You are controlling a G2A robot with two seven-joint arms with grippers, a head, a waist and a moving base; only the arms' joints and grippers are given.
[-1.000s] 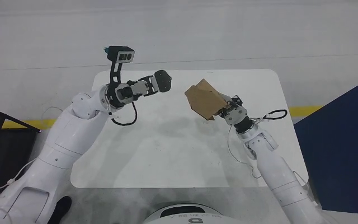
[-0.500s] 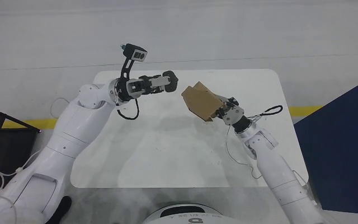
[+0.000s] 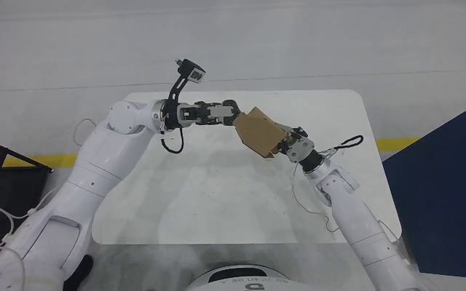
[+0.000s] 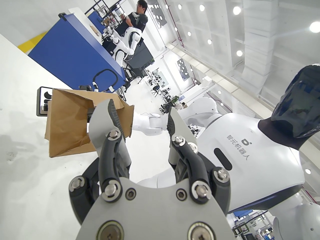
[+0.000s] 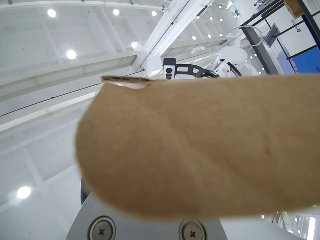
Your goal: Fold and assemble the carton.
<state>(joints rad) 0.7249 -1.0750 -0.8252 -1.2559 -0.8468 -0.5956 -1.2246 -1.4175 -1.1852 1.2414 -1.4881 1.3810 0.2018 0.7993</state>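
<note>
Two arms meet at one carton above the table. The left gripper (image 3: 234, 116) (image 4: 140, 112) is spread wide, its two grey fingers (image 4: 102, 122) well apart with nothing between them. In the left wrist view one fingertip overlaps the near corner of the carton (image 4: 71, 126). From above, the gripper's tip lies right at the carton's (image 3: 262, 131) edge on the left arm's side, but the views do not show whether they touch.

The right gripper (image 3: 289, 148) has hold of the carton at the opposite edge, clamped on the cardboard there. In the right wrist view a rounded brown flap (image 5: 200, 146) lies close across that gripper's base and covers the fingers.

The carton is plain brown cardboard, only partly formed. Its open end faces the left gripper, so the hollow inside and loose flaps are visible. It is held tilted, raised off the surface, over the far half of the table and slightly toward the right arm's side.

The table (image 3: 218, 204) is white with rounded corners. A black cable (image 3: 349, 147) loops from the right wrist. Beyond the table's right edge are a blue partition (image 3: 437, 189) and a yellow floor line (image 3: 397, 143).
</note>
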